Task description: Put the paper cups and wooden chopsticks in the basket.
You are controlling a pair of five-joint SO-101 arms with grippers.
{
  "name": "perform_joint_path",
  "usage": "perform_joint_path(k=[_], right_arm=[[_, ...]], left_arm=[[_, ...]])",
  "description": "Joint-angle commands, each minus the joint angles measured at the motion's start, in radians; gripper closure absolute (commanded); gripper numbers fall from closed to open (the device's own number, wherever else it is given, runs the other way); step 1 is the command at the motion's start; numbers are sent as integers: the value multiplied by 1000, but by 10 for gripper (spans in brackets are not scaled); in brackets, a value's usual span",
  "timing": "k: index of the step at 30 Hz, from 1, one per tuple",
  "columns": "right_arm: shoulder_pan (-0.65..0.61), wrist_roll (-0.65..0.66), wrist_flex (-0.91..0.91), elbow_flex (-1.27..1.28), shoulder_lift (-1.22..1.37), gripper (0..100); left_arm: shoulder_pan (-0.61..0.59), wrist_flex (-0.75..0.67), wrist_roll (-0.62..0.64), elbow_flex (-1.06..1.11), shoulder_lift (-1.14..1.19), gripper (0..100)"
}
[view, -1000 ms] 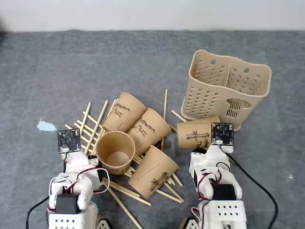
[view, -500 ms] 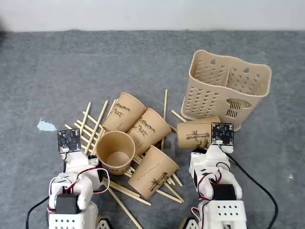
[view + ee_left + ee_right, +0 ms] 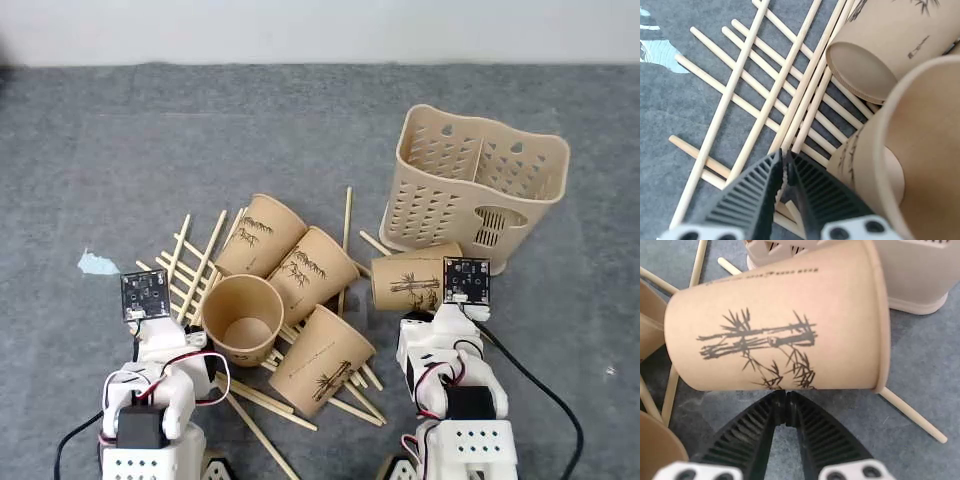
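Where the cups lie: all five on the grey counter (image 3: 200, 130), outside the basket (image 3: 480, 185).
Upright cup (image 3: 243, 318): mouth up, just beside the left arm.
Lying cups (image 3: 315, 268): three on their sides, bunched with the upright cup and touching one another, resting over chopsticks.
Fifth cup (image 3: 410, 282): on its side, apart from the bunch, just beside the foot of the basket and in front of the right arm.
Chopsticks (image 3: 200, 262): loose and crossed on the counter, under and around the bunch; one runs out from beneath the fifth cup's rim.
Basket: upright on the counter, perforated walls, a divider making two compartments.
Left jaws: together, gripping nothing, tips over the crossed chopsticks, just beside the upright cup.
Right jaws: together, gripping nothing, tips at the side wall of the fifth cup; whether they touch it cannot be told.
Scrap (image 3: 98, 264): pale blue, flat on the counter, on the far side of the chopsticks from the cups.
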Motion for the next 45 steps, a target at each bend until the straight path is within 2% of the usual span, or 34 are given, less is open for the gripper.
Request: perform_joint_path(k=[1,16,23,37,41,45], right_arm=[[8,-5,-12,14,-12,990],[5,-11,-12,14,-12,990],[-96,-6,-12,14,-12,990],[-102,3,16,11,-15,987],[-64,146,107,-69,-15,987],[31,394,211,-216,-15,987]], left_arm=[[-6,6,-3,-7,-12,986],[0,6,-3,-7,-12,986],[2,0,-3,-10,-14,985],[-6,8,-8,-68,-14,985],[-8,8,-8,-68,-14,985],[-8,8,-8,-67,-14,985]])
